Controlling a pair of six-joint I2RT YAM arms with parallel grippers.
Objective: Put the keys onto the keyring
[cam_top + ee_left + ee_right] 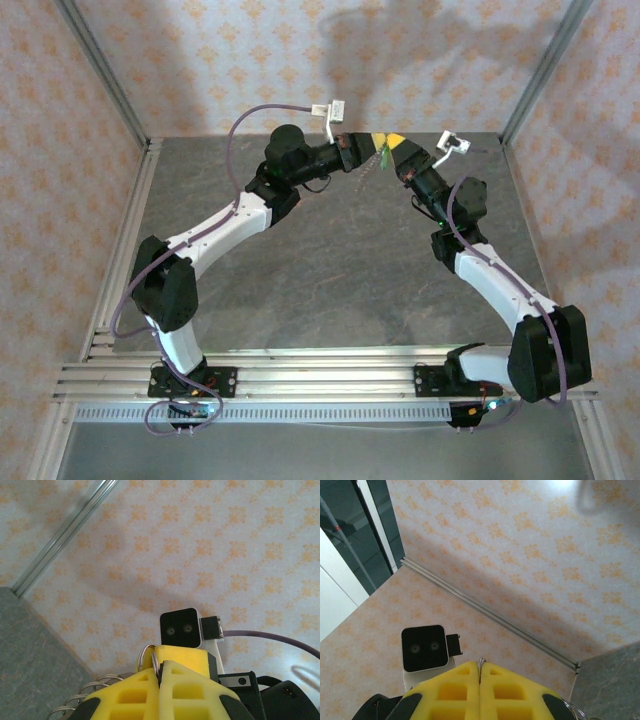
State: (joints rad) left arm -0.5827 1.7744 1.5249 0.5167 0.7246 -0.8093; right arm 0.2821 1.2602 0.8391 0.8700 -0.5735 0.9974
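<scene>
silvery keyring [141, 655], a small round loop, sits pinched in my closed left end effector [159, 667] while my right end effector [480, 669] clamps a thin metal sliver [481, 662].

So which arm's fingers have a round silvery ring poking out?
The left arm's fingers: a silvery ring loops out beside their closed tips. The right arm's fingers pinch a thin metal sliver instead.

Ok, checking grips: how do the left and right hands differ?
The left hand pinches a silvery ring that bulges past its tips; the right hand pinches a thin metal sliver. The left hand reaches in from the left, the right hand from the right. Both are shut, yellow-fingered, facing tip to tip.
</scene>
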